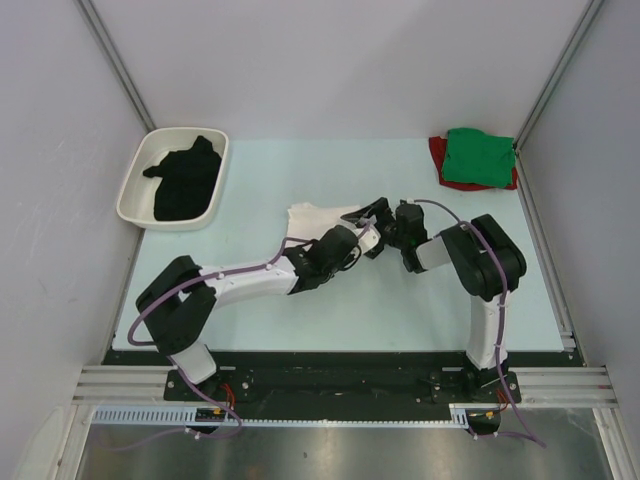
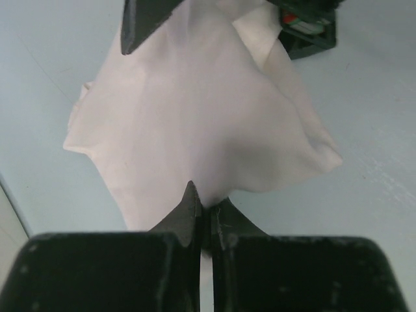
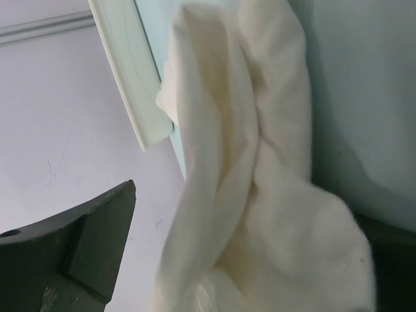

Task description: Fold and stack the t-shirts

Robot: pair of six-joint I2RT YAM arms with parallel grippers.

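The left claw (image 2: pixel 203 218) is clenched on the white t-shirt (image 2: pixel 195 117), the right claw (image 1: pixel 383 218) is open and holds nothing; advise closing it on the cloth, then drawing both apart evenly so cloth spreads flat on desk (image 1: pixel 330 170).

walls (image 1: pixel 330 60): plain pale grey panels | table (image 1: pixel 260 190): pale mint top | corner posts (image 1: pixel 115 65): metal | light: even

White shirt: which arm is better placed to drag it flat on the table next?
Left, probably. The left arm has its jaws shut on an edge of the white shirt. The right arm has its jaws apart, with cloth hanging loose between them.
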